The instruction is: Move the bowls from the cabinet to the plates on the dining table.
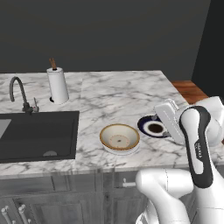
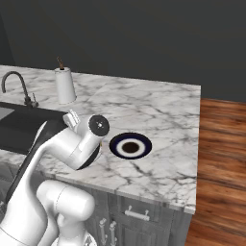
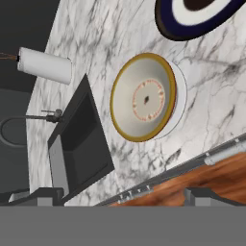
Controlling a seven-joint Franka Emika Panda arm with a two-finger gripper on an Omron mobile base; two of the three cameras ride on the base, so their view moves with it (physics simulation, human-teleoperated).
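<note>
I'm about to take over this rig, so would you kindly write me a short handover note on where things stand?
Gripper: open, empty, raised above the dining table.
Beige bowl: sitting on the white plate, near the table's front edge.
Blue plate: beside it, bare.
Done: first bowl delivered.
Left: fetch the second bowl from the cabinet and set it on the blue plate.

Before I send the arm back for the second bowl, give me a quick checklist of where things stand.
1. Beige bowl sits on the white plate: ok.
2. Bowl upright, not tipped: ok.
3. Fingers open, holding nothing: ok.
4. Blue plate bare, ready for a bowl: ok.
5. Wooden bowl delivered: not ok.
6. Arm clear of the paper towel roll and faucet: ok.
</note>
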